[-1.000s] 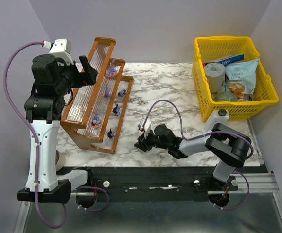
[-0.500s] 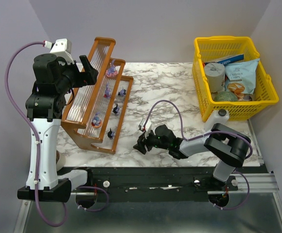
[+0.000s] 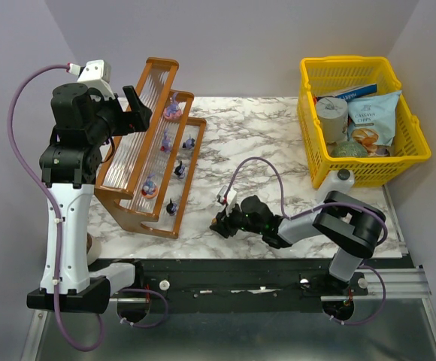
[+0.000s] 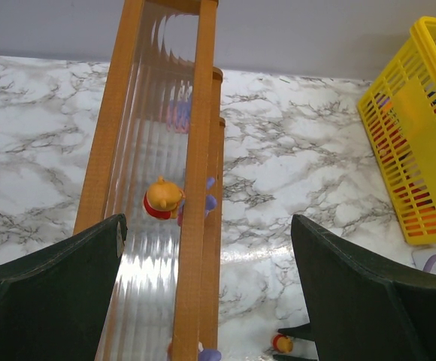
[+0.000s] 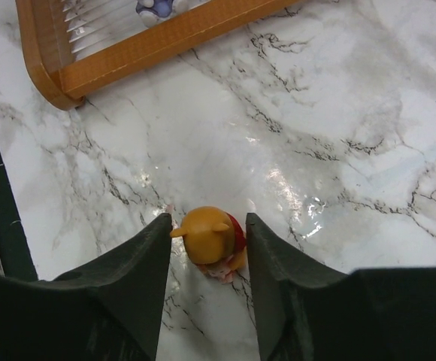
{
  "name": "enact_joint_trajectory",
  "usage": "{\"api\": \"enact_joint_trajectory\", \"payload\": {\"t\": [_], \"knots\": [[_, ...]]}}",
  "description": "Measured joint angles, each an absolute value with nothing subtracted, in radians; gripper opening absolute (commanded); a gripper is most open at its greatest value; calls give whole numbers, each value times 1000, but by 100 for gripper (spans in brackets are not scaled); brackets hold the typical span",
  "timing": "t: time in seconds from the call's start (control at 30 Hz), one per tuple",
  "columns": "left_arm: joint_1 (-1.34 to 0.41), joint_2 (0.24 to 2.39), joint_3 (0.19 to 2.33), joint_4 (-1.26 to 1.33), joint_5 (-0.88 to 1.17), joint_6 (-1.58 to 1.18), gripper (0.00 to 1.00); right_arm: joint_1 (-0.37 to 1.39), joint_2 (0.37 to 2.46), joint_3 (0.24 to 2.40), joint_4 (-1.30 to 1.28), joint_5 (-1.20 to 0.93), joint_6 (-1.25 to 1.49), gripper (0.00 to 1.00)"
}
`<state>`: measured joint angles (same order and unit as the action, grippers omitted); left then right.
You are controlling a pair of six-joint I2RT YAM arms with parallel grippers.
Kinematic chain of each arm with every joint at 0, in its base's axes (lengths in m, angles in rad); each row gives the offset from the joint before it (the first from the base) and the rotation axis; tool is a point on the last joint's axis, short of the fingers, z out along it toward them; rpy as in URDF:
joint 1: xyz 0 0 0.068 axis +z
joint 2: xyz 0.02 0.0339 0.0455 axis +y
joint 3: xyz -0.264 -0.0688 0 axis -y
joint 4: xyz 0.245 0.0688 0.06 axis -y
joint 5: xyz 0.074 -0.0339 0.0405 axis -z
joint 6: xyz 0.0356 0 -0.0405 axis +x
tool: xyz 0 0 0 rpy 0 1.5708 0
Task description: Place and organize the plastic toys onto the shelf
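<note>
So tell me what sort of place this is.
Likely a robot test bench staged as a small shop: plain grey walls, a marble-look table, a stepped shelf of toys, a yellow basket of snacks.
</note>
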<state>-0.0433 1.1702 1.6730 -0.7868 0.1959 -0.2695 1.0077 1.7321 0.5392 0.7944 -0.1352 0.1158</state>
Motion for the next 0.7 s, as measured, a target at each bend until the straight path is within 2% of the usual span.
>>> {"api": "enact_joint_trajectory", "payload": {"t": [0.13, 0.17, 0.27, 0.37, 0.53, 0.7], "knots": [[-43, 1172, 1672, -787, 195, -264, 99, 1008, 1738, 539, 797, -125, 125, 33], [-43, 1173, 1672, -787, 195, -262, 99, 1008, 1738, 540, 798, -122, 128, 24], [-44, 1177, 1672, -787, 194, -258, 99, 1008, 1738, 551, 784, -117, 133, 9], [-43, 1181, 1672, -787, 194, -258, 99, 1008, 1731, 578, 746, -115, 132, 1], [-43, 1183, 1672, -787, 194, -258, 99, 1008, 1652, 681, 578, -115, 119, 1], [-43, 1182, 1672, -797, 174, -258, 99, 1008, 1511, 902, 343, -122, 93, 1]]}}
